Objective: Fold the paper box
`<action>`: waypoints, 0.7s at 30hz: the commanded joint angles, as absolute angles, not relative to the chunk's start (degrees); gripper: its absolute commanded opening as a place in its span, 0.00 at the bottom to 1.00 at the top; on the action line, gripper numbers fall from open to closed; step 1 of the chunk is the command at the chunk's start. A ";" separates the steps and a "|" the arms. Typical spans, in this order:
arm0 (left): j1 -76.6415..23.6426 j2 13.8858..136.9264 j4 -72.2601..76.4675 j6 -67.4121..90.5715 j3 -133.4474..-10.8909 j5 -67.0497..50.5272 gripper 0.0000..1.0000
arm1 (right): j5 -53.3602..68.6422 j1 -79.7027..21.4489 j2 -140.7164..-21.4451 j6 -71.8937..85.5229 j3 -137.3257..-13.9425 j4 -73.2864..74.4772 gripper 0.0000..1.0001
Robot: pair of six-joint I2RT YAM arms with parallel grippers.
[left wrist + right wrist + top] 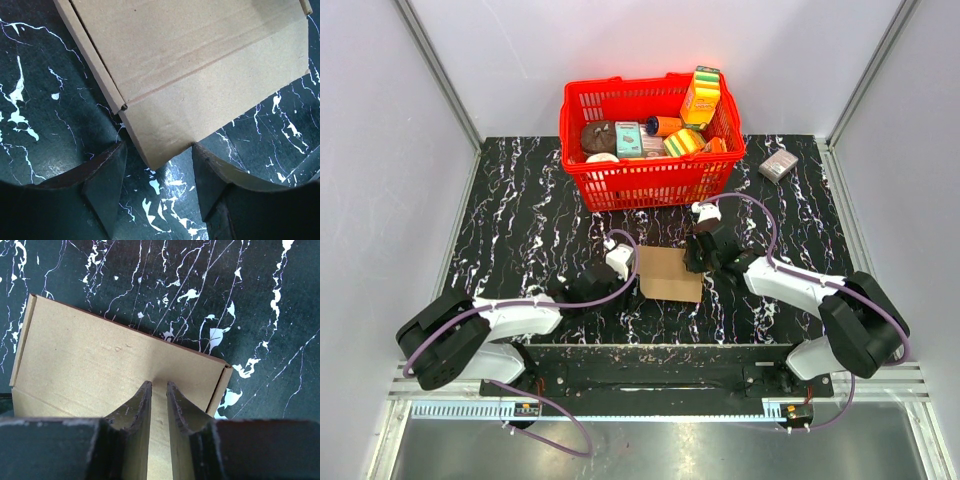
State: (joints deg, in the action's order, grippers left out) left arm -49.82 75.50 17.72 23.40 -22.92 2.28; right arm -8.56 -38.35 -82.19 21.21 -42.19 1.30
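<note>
The black marble table (pixel 520 210) shows whole only from the top view, with the red basket (pixel 650 182) of packages at its far edge. My wrist cameras see only marble and cardboard. The paper box (pixel 670 272) lies flat near the middle, between my two arms. A small grey-pink box (pixel 779 165) sits well apart, far right.

My left gripper (pixel 157 162) stands open, and a corner of the cardboard pokes in between its fingers (pixel 107 175), with bare marble on either side. My right gripper (pixel 158 386) sits over the box's panel, its fingers nearly together with a thin slit between. Whether they pinch cardboard I cannot tell. Open marble runs from the box's far edge to the basket.
</note>
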 commanded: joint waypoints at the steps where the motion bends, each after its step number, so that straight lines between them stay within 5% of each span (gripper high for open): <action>1: -49.92 76.64 21.97 21.80 -24.70 3.87 0.59 | -9.05 -38.67 -83.06 20.65 -43.68 0.88 0.24; 21: -49.92 73.30 16.17 23.11 -27.77 1.05 0.58 | -8.53 -38.67 -82.88 20.66 -44.03 1.93 0.24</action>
